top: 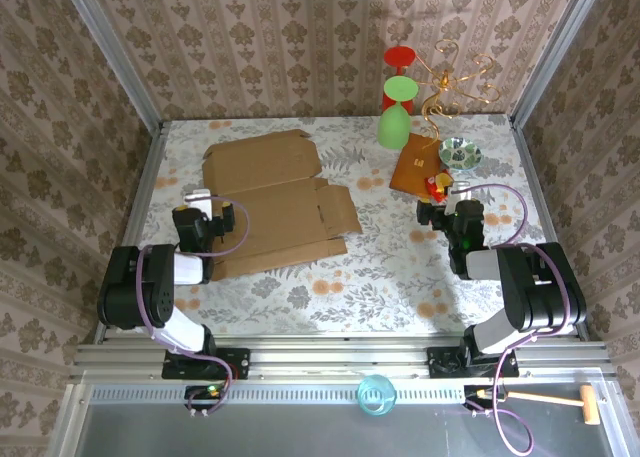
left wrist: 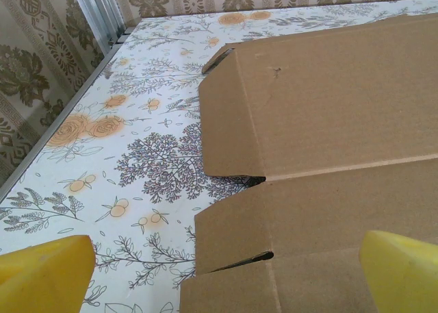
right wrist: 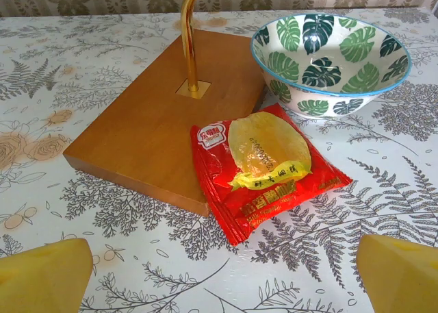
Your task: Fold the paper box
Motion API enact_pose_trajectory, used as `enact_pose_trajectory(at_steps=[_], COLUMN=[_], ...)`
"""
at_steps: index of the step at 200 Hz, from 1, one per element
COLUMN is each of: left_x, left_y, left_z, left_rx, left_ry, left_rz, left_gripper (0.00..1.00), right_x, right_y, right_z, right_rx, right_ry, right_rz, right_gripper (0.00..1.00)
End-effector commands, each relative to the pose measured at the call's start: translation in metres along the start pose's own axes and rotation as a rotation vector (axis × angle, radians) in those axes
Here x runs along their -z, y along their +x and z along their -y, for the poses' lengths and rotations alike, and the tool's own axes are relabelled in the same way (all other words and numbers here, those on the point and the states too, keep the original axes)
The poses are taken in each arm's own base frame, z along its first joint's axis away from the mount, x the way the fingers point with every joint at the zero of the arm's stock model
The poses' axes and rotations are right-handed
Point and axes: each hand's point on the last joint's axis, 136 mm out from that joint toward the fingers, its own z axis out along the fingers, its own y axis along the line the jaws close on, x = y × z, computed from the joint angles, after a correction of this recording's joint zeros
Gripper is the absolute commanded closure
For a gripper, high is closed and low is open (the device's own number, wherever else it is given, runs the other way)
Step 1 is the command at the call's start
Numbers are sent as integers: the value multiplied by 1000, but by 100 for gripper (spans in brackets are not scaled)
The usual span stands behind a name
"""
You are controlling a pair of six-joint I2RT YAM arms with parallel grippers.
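**A:** Paper box (left wrist: pixel 328 155), position?

**B:** Lying flat and unfolded on the table (top: pixel 380 277), just below and ahead of the left gripper (left wrist: pixel 222 285). Most of the sheet runs off toward its right finger. The side flaps sit straight ahead, between the yellow fingers (left wrist: pixel 41 275).

**A:** Left gripper state?

**B:** Jaws spread wide, nothing held.

**A:** Right gripper (right wrist: pixel 219 279)?

**B:** Also spread wide and empty, well apart from the box. Ahead of it a red snack packet (right wrist: pixel 267 169) touches a wooden base (right wrist: pixel 150 135), with a leaf-patterned bowl (right wrist: pixel 328 63) just beyond.

**A:** Handling?

**B:** My read: corrugated card, so light, stiff across each panel and willing to bend only along the score lines. It will likely slide on the smooth tabletop. I'd pinch the free edge of the nearest side flap, with the other arm pinning the centre panel. The thin tabs look easy to crush.
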Motion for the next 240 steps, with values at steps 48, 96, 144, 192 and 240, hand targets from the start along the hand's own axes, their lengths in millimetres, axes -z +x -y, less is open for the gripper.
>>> enact_pose_trajectory(at_steps=[48, 96, 144, 192, 240], left_x=[-2, -2, -2, -4, -4], left_y=[-9, -10, -10, -11, -11], left_z=[-1, -2, -1, 9, 9], left_rx=[-10, -10, -10, -39, -37], left_ry=[-8, -9, -8, 49, 53], left_rz=[20, 21, 21, 13, 12], left_gripper=[0, 0, 0, 0, 0], right_x=[-2, -2, -2, -2, -2], right_y=[-10, -10, -9, -10, -10], right_z=[-1, -1, -1, -1, -1], right_rx=[-5, -5, -5, -5, -6], right_ry=[-8, -9, -9, -9, -9], right_rz=[22, 22, 21, 22, 23], right_gripper=[0, 0, 0, 0, 0])
